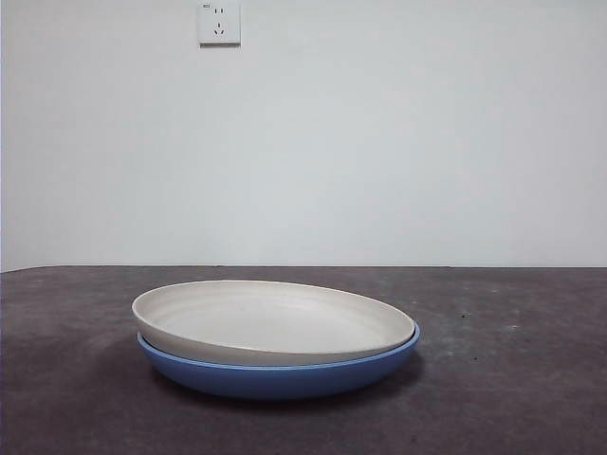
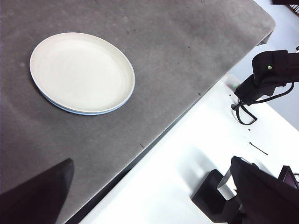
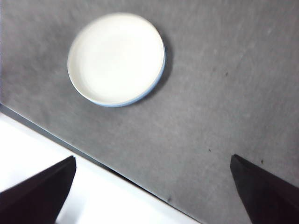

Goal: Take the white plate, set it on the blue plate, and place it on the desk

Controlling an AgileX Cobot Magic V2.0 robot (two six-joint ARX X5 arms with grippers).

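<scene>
- A white plate (image 1: 270, 320) sits nested inside a blue plate (image 1: 285, 377), the stack resting near the middle of the dark grey worktop (image 1: 512, 379).
- The white plate sits slightly askew, its left rim overhanging the blue one a little; only a thin blue edge shows from above.
- Both plates hold nothing.
- The white plate looks stiff, matte and fairly light, likely breakable if dropped. Its shallow raised rim is the only place to pinch; the overhanging left edge probably offers the easiest hold.
- The glossy blue plate may slide or lift along with it.
- The left gripper (image 2: 154, 196) and right gripper (image 3: 154, 191) both hang well away from the stack, jaws spread wide, holding nothing.
</scene>
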